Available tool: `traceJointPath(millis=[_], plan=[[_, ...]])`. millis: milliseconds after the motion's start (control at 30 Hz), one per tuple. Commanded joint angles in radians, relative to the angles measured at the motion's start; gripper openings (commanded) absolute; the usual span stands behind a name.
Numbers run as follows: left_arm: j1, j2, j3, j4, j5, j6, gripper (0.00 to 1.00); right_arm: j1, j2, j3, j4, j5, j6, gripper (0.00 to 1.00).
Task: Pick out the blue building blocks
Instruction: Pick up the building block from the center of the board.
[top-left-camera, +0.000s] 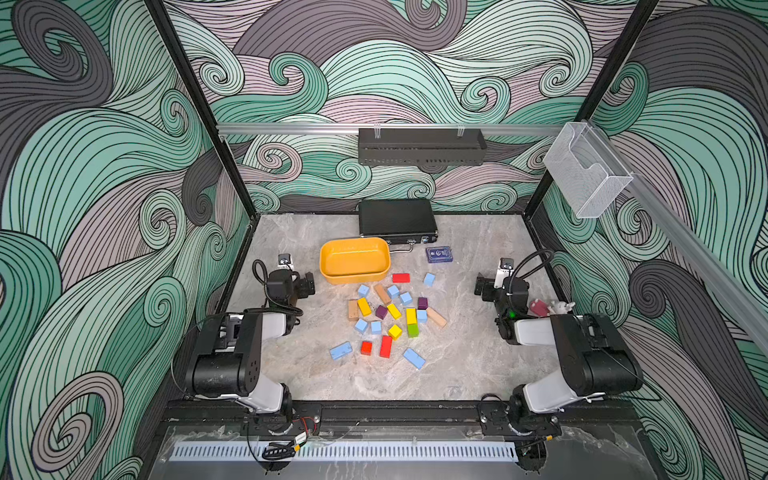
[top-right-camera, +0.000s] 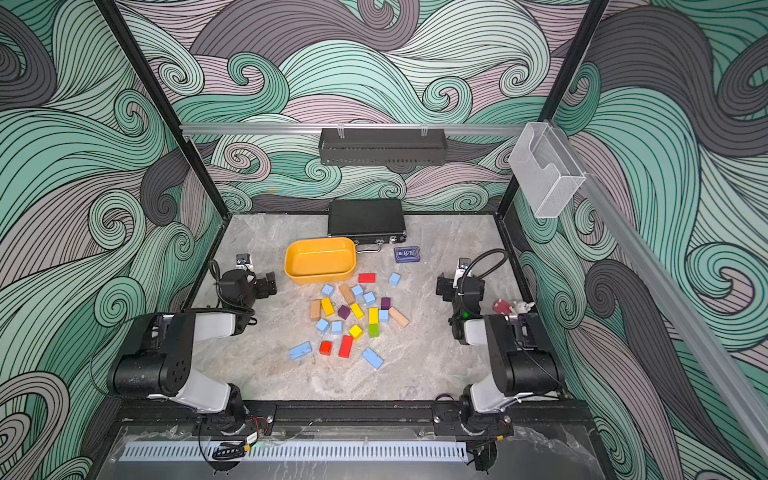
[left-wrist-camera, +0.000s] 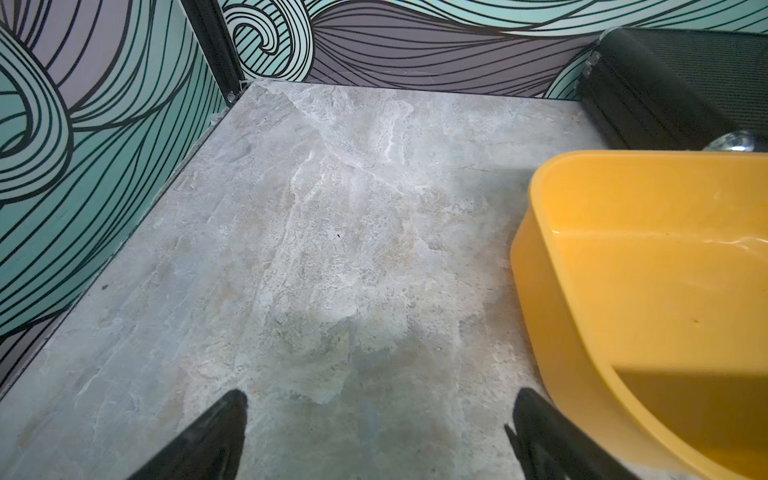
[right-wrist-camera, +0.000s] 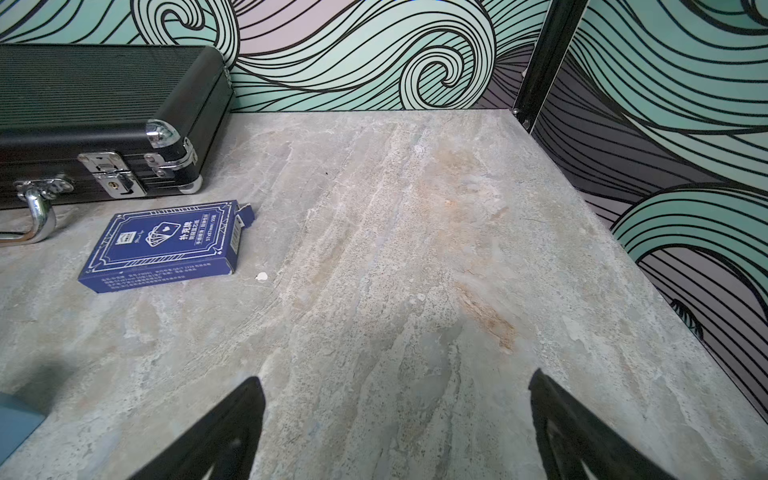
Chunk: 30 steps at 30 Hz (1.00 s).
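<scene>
While both jaws gape empty, blue blocks (top-left-camera: 406, 298), maybe nine, lie scattered btwn them.

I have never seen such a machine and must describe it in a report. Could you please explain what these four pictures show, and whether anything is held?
Two robot arms stand at the near edge of a stone-patterned table. Two pictures are top views from one camera head above; they are nearly alike. The other two come from a camera on each wrist, looking past the left pincer and the right pincer. On the table lie coloured blocks, among them the blue building blocks, near a yellow tub, a black case and a navy playing-card box. Both pincers are open and hold nothing.
</scene>
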Motion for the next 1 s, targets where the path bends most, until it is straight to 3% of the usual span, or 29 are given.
traceJointPath(millis=[0, 767, 833, 900, 967], plan=[[0.006, 0.006, 0.015, 0.002, -0.005, -0.006, 0.99, -0.001, -0.01, 0.013, 0.009, 0.001, 0.004, 0.99], [0.005, 0.0, 0.019, 0.002, -0.011, 0.006, 0.99, -0.001, -0.013, 0.01, 0.014, 0.001, 0.004, 0.99], [0.004, -0.03, 0.072, -0.114, -0.028, -0.001, 0.99, 0.0, -0.027, 0.016, 0.005, 0.02, 0.009, 0.99], [0.005, -0.079, 0.163, -0.302, -0.023, -0.012, 0.99, 0.0, -0.09, 0.053, -0.124, 0.03, 0.014, 0.99], [0.005, -0.141, 0.202, -0.376, -0.016, -0.011, 0.99, 0.003, -0.143, 0.092, -0.229, 0.037, 0.011, 0.99]])
